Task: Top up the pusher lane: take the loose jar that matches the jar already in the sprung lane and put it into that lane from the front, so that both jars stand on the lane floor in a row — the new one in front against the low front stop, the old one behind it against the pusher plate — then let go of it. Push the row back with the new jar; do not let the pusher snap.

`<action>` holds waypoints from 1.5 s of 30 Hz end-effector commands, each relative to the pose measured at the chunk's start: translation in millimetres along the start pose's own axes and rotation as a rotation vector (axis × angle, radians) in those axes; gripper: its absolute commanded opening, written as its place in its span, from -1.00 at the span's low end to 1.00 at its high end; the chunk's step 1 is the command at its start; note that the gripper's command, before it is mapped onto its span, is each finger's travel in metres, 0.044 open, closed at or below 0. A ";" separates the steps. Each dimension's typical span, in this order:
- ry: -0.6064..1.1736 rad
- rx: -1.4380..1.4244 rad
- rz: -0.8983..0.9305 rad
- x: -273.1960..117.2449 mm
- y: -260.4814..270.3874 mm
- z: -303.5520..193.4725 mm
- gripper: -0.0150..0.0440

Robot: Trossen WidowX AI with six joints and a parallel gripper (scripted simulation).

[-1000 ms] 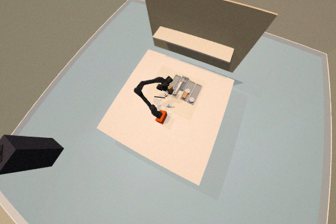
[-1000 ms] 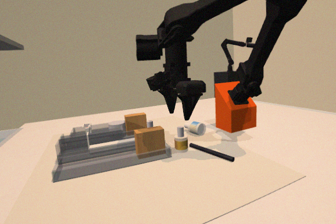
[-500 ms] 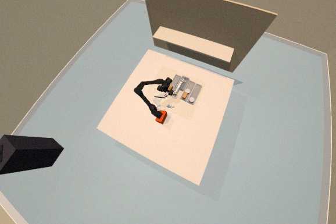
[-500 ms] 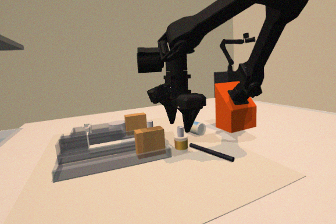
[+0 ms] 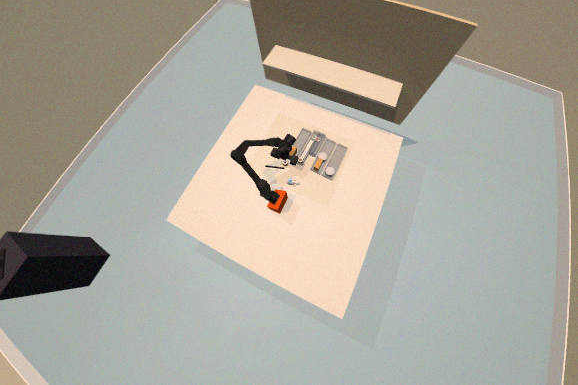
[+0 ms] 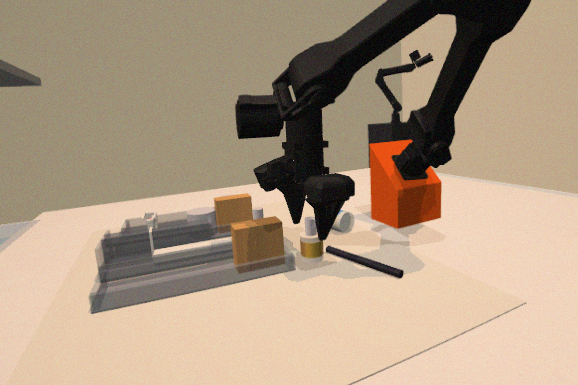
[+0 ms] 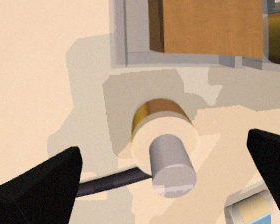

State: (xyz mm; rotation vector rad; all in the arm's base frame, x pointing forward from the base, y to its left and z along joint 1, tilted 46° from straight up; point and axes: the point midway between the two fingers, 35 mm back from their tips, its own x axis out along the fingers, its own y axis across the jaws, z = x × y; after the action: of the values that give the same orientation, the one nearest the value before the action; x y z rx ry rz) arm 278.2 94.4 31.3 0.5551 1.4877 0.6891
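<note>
A loose jar with a gold band and a grey cap [image 5: 285, 163] [image 6: 311, 247] [image 7: 163, 131] stands upright in front of the lanes. My gripper [image 6: 310, 231] [image 7: 168, 148] is open, pointing down over it. The wrist view shows one finger on each side, with gaps; the fingertips are around or above cap height. A matching gold-banded jar [image 5: 300, 161] [image 7: 278, 41] stands at the front end of the sprung lane. In the exterior view only its cap shows. The pusher plate's contact with it cannot be made out. A blue-labelled jar [image 5: 293, 182] [image 6: 343, 221] [image 7: 250, 210] lies on its side.
The grey lane rack [image 6: 190, 285] [image 7: 120, 40] holds a brown block [image 6: 257, 243] [image 7: 211, 27] in the lane beside the sprung one. Another brown block [image 5: 318, 164] [image 6: 233, 210] and white round items stand further over. A black rod [image 5: 274, 167] [image 6: 365, 262] [image 7: 113, 181] lies close to the loose jar.
</note>
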 end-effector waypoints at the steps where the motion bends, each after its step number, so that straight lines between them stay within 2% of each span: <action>1: 0.010 0.010 0.006 9.9 -0.1 -3.7 1.00; 10: 0.010 0.010 0.008 21.6 0.3 -4.3 1.00; 21: 0.010 0.010 0.008 21.6 0.3 -4.3 0.02; 26: 0.010 0.010 0.008 21.6 0.3 -4.3 -0.09; 31: 0.006 0.029 0.014 15.9 -1.7 -4.2 -0.49; 45: 0.004 0.035 0.005 -44.4 -6.8 6.4 -0.49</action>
State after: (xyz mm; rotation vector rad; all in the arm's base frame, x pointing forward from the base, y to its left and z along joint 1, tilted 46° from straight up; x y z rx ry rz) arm 281.5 71.8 44.2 0.6040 1.5134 0.6652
